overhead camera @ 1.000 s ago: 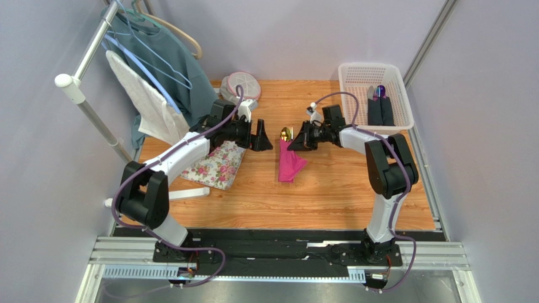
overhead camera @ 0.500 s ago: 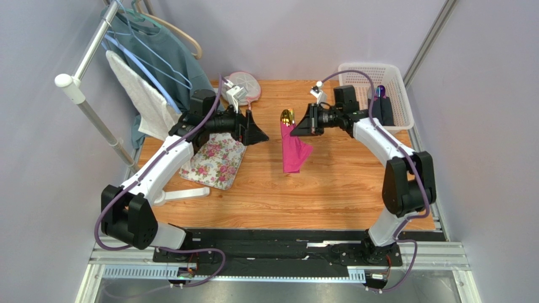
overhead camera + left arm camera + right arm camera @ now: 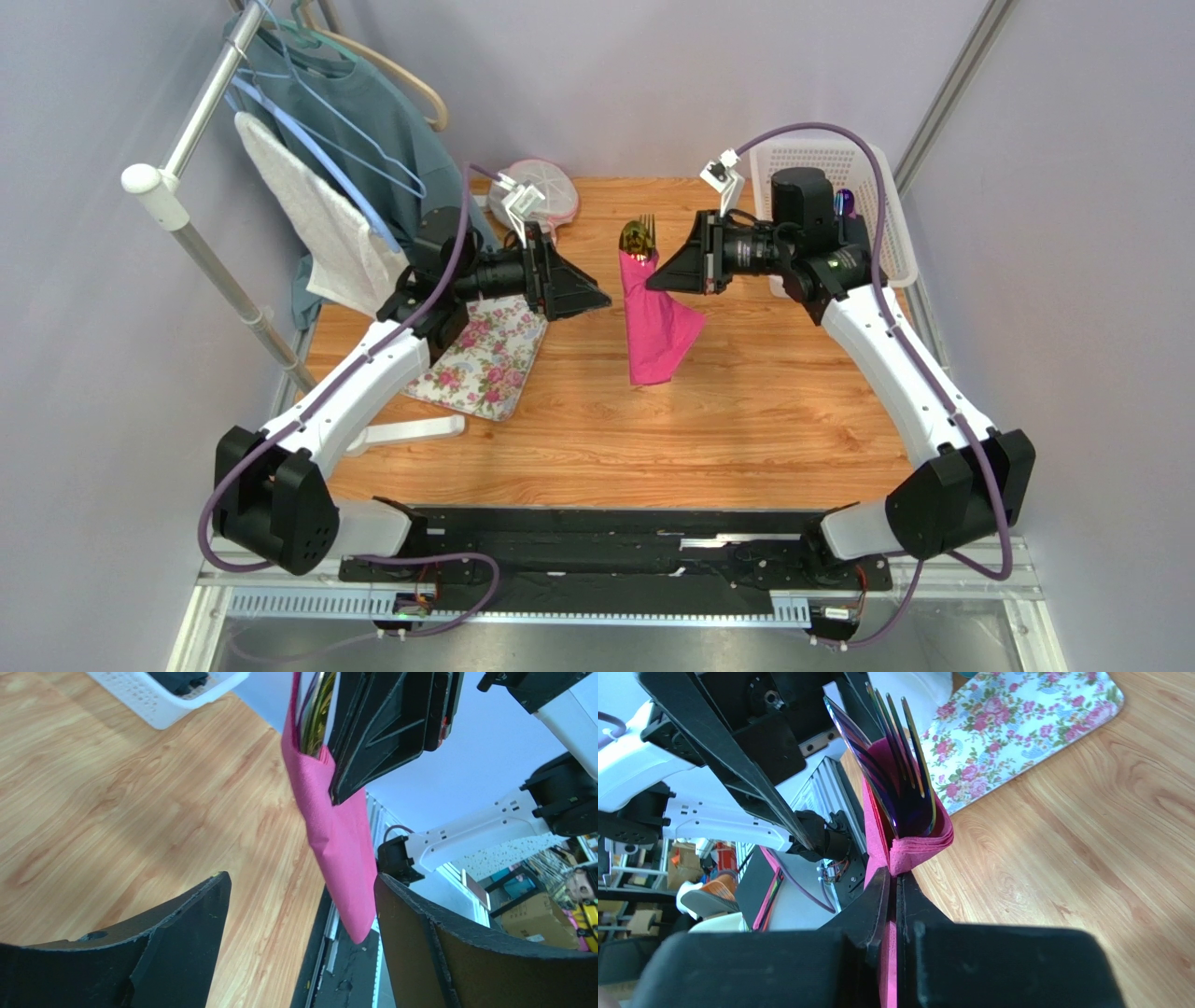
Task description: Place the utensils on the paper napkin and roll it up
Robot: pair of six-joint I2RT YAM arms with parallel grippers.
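Pink paper napkin (image 3: 657, 329) round utensils (image 3: 638, 241) in right gripper (image 3: 893, 880); floral cloth (image 3: 484, 361) nearby

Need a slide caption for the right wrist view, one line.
Right hand pinches the paper napkin wrapped around the fork, tines sticking out the top, floral cloth on the table beyond.

A floral cloth (image 3: 484, 357) lay on the left of the wooden table (image 3: 758, 406), beside a rack (image 3: 211, 105) hung with a teal shirt (image 3: 407, 140) and a white towel (image 3: 316, 210). 1 white plastic basket (image 3: 790, 168) stood at the far right corner.
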